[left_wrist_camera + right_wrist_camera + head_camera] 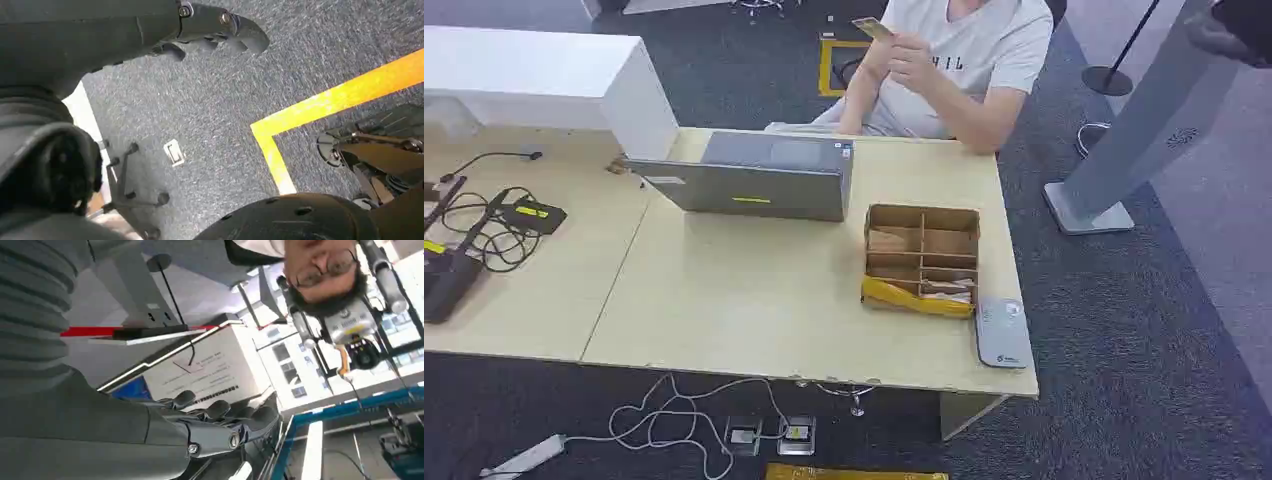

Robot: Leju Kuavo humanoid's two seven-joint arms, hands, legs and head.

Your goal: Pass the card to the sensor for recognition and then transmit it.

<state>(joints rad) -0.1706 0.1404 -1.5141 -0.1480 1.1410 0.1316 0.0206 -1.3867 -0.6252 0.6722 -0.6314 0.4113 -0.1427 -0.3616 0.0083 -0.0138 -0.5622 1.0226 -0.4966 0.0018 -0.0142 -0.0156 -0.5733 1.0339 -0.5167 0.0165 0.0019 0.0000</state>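
A person in a white shirt sits behind the table and holds a gold card [873, 27] up in one hand. The grey sensor pad [1002, 332] lies flat at the table's front right corner, beside the cardboard box. My right hand [1236, 30] is raised at the far right, well away from the card; in the right wrist view its fingers [220, 412] are stretched out and hold nothing. In the left wrist view, my left hand [210, 30] hangs over the grey carpet with its fingers extended and empty.
A grey laptop [754, 180] stands mid-table, and a compartmented cardboard box [922, 258] sits right of it. Black devices and cables [484, 230] lie at the left and a white box [544, 80] at the back left. A grey floor stand [1124, 150] rises right of the table.
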